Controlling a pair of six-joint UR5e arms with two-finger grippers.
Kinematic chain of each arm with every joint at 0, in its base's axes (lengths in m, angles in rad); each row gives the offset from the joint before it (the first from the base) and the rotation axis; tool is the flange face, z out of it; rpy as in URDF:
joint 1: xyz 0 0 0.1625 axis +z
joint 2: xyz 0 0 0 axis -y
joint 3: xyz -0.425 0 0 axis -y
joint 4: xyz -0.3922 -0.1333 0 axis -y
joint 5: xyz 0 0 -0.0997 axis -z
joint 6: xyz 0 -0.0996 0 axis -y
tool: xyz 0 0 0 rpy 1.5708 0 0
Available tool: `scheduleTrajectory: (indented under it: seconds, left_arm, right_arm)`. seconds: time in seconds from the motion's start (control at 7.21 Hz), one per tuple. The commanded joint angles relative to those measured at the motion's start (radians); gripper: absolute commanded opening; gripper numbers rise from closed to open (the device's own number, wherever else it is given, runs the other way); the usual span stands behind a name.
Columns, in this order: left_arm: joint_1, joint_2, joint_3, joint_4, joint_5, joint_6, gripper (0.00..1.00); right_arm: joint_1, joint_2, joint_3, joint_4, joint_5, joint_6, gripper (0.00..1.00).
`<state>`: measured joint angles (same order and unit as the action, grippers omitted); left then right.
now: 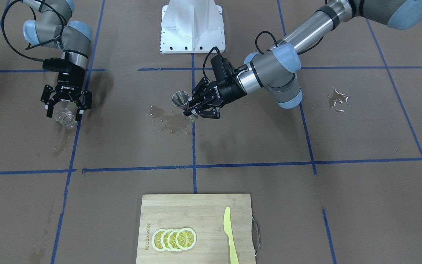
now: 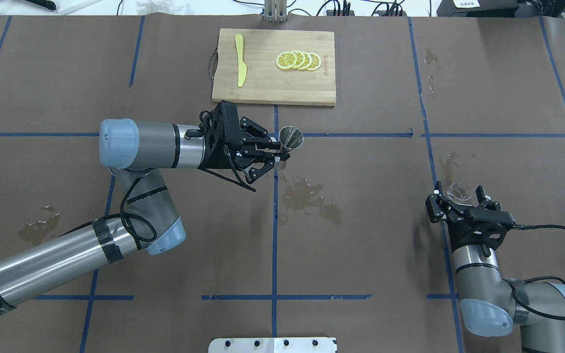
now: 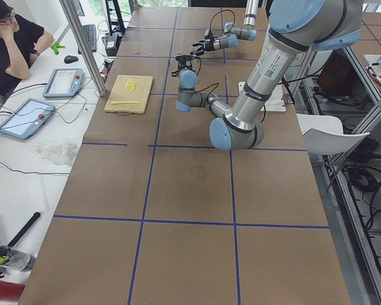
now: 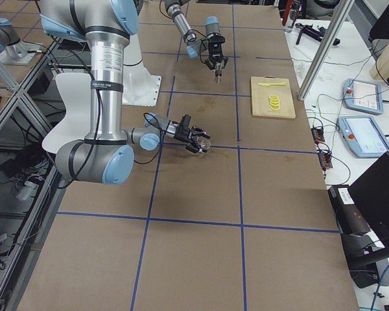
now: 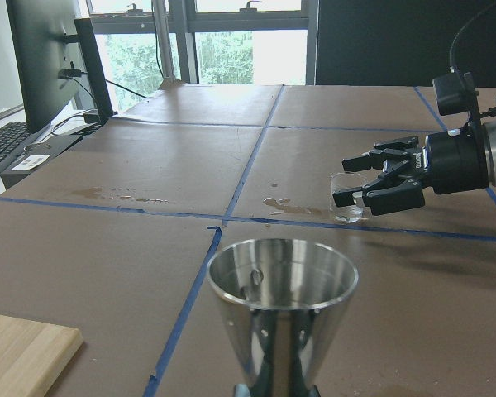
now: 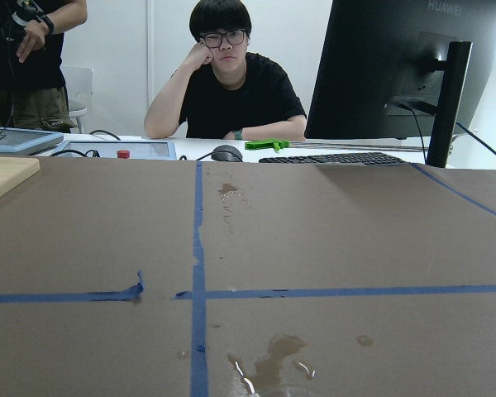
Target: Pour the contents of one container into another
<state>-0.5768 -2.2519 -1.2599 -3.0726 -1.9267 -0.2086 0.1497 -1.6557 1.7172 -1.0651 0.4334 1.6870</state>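
One jigger (image 1: 180, 99) sits clamped in left fingers (image 2: 263, 142); one tumbler (image 1: 64, 116) stands between spread right fingers (image 1: 85, 101).

Overhead/front cams opp. across table (image 2: 371, 255)

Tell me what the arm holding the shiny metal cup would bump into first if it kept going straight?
Probably the glass tumbler and the right gripper around it. The left gripper, holding the jigger, points toward them with nothing standing between, though it might slip just past; depth is unclear.
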Motion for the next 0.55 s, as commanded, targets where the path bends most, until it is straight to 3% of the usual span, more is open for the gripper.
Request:
scheduleTrajectory:
  seconds: [0.0,0.42]
  left_arm:
    - [0.000,0.000,0.000,0.000,0.000,0.000,0.00]
    - [0.000,0.000,-0.001,0.000,0.000,0.000,0.00]
  right_arm:
    - [-0.002,0.002,-0.027,0.001,-0.002,0.000,0.98]
    - [-0.007,0.002,-0.033,0.001,-0.002,0.000,0.93]
